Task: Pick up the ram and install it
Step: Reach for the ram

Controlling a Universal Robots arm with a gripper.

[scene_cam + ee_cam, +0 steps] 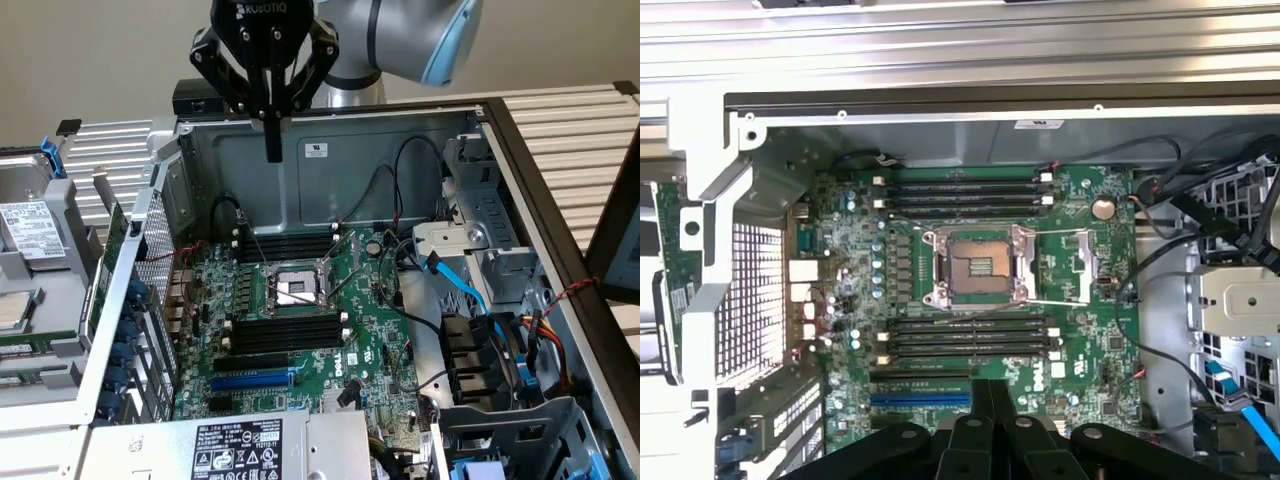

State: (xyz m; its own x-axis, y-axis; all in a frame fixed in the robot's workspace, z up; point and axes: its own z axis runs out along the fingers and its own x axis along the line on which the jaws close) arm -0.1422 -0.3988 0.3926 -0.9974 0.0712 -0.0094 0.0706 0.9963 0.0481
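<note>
**Desk:** What does the ram (112, 262) look like, and where is it?

**Photographer:** It is a long, thin, dark green board. It sits outside the open computer case (330, 150), in the grey tray at the exterior view's lower left. The ram is out of the wrist view, and any label on it is too small to make out.

**Desk:** Which way does it point?

**Photographer:** Its long axis runs from left to right in the exterior view. That puts it roughly parallel to the black memory slots (290, 325) on the motherboard (370, 340). I cannot tell whether it lies flat or leans on edge.

**Desk:** And the gripper?

**Photographer:** The gripper (272, 150) hangs above the case's far wall, well apart from the ram, with its fingers pressed together. The wrist view shows the gripper (990, 390) the same way, with nothing between its fingers. The processor socket (980, 265) lies beyond it.
</note>
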